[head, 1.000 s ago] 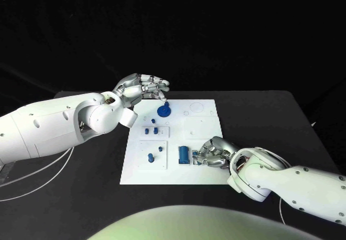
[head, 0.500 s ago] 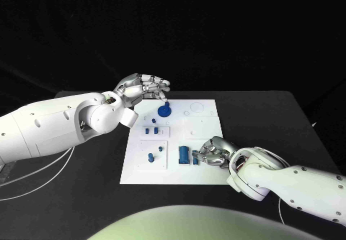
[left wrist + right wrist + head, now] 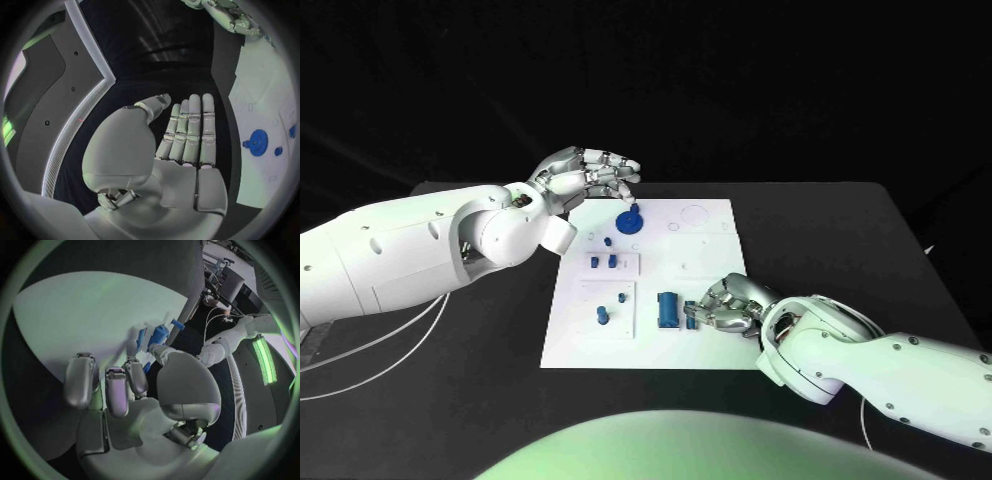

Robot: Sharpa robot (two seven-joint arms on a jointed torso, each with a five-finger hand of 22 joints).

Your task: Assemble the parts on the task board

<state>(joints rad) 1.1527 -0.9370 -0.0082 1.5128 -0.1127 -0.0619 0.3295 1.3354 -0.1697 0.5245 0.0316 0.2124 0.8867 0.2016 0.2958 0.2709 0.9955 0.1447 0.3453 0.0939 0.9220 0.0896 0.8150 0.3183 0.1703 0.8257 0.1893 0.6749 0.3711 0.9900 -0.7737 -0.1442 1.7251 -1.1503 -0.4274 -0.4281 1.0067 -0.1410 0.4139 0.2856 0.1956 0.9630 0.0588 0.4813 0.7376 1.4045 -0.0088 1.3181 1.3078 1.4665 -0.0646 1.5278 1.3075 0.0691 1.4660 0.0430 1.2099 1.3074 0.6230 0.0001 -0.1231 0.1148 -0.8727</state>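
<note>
Task board (image 3: 711, 345) and parts unmoved since before

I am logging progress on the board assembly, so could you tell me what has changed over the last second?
Nothing visibly changed. The left hand hangs at the far edge of the task board, holding nothing, and the right hand rests at the long blue part in the board's near half. The blue parts lie where they were.

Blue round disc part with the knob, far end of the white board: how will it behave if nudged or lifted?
The blue round disc part looks rigid and probably light. Lying flat on the white task board, it would likely slide, not tip. On edge it could roll.
</note>
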